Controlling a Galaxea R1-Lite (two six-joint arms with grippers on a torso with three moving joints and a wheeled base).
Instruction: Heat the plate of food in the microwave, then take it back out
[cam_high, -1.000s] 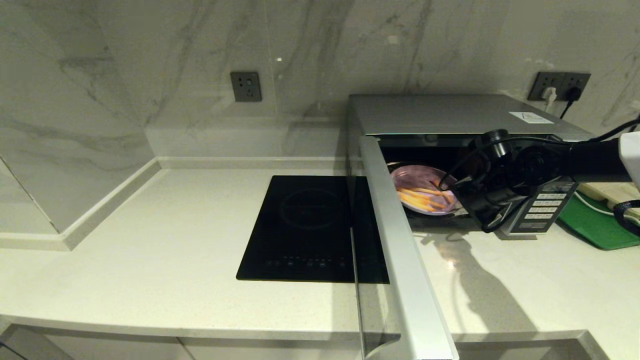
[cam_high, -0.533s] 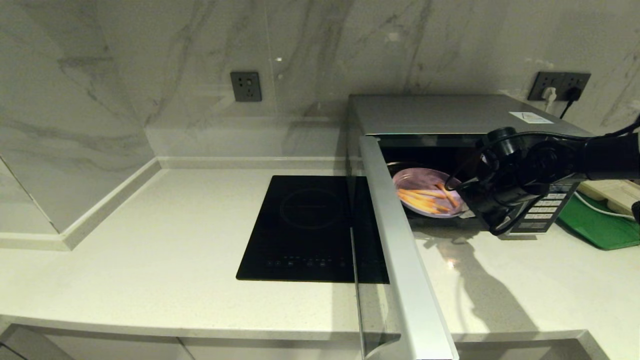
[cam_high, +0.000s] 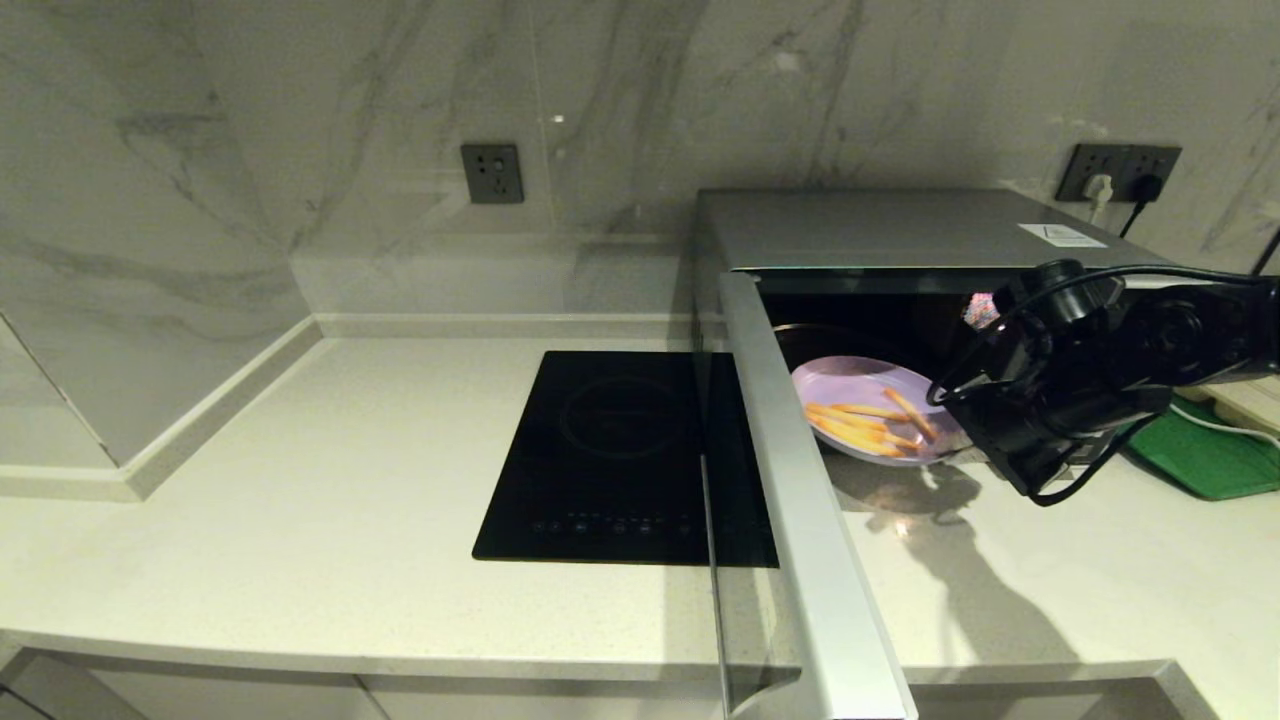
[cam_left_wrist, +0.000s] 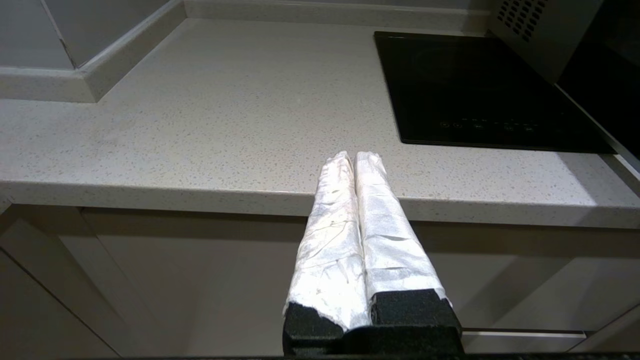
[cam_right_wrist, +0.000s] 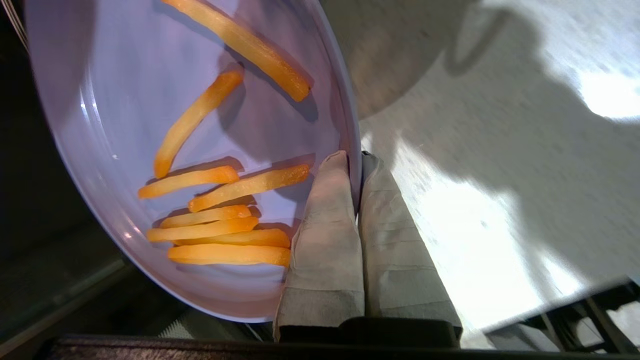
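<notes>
- The right claw has its two taped fingers closed on the rim of the plate of food, one finger on the inside of the rim next to the fries and the other on the outside; the rim is pinched between them.
- The plate of food sits at the mouth of the microwave, partly past the front edge of the cavity, with its near part over the bench. It appears to be held off the surface, since a round shadow lies on the bench under it.
- From the right claw the plate extends to the robot's left and towards the open door, which stands swung out on that side. The grip is on the plate's right edge, so all its weight hangs off one side of the fingers.
- The plate looks tilted in the right wrist view, and the fries are bunched near the gripped edge. My judgement is that they could slide if the tilt grows.
- The free bench in front of the microwave, between the door and the green mat, is the nearest place to set it down. The move would run towards the robot and down.
- The left claw is parked above the level of the bench top, well away to the left of the black cooktop, its taped fingers pressed together on nothing. The right arm is much the nearer one and already has the plate.
</notes>
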